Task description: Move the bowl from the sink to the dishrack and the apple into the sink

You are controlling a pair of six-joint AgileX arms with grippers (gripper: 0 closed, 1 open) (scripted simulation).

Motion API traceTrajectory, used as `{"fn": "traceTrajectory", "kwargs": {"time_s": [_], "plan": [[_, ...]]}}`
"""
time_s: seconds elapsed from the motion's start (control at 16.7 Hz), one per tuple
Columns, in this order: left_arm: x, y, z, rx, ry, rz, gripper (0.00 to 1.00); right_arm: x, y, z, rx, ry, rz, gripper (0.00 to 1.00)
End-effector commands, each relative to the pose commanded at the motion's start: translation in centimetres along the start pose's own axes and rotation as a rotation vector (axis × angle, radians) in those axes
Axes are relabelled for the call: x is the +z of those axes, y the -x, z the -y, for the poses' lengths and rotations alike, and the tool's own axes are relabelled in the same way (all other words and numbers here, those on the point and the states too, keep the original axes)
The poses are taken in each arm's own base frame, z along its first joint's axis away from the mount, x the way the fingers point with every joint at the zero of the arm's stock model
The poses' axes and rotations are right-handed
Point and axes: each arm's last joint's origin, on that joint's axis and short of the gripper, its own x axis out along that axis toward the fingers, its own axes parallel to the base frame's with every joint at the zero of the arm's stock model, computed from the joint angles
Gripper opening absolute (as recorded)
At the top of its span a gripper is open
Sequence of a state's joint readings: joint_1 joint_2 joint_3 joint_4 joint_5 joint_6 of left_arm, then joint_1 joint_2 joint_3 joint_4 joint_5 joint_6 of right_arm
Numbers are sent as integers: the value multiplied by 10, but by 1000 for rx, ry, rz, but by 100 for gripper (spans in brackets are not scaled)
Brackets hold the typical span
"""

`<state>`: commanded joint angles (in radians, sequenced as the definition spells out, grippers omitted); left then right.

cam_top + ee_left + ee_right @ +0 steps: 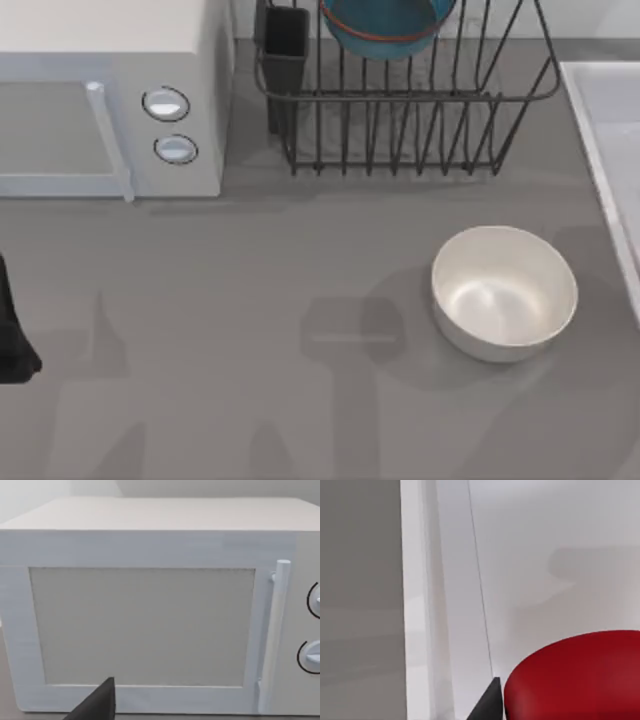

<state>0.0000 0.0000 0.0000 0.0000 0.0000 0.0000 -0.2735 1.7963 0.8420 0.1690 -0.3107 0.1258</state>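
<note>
The blue bowl (388, 25) already rests tilted among the bars of the dishrack (410, 130) at the tabletop's far edge, so that half of the task looks done. The single red apple (580, 680) appears low over the pale floor of the sink (545, 555), just inside its raised rim, with the right pincer (492, 702) beside it; whether that pincer is clamped or apart cannot be told. One plain white bowl (505, 290) and one microwave (110, 100) stand aside, and the left arm (12, 340) idles at the left edge, its pincer (97, 702) unreadable too.

I see a blue bowl (388, 25) with a red-orange band, a dark wire dishrack (410, 110), an off-white bowl (505, 291), a glossy red apple (580, 677), a pale sink (612, 130), and a grey surface (250, 340).
</note>
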Motion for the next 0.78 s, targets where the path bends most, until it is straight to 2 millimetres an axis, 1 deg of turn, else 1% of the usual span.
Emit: {"fn": "traceTrajectory", "kwargs": {"time_s": [0.12,0.3,0.48,0.6,0.66,0.78], "plan": [[0,0,0,0,0,0,100,-1,18,19,11,33,159,0],[0,0,0,0,0,0,100,7,52,33,15,130,413,0],[0,0,0,0,0,0,100,20,88,36,4,246,626,0],[0,0,0,0,0,0,100,26,106,34,-5,306,721,0],[0,0,0,0,0,0,100,28,111,34,-8,324,748,0],[0,0,0,0,0,0,100,29,114,33,-10,333,760,0]]}}
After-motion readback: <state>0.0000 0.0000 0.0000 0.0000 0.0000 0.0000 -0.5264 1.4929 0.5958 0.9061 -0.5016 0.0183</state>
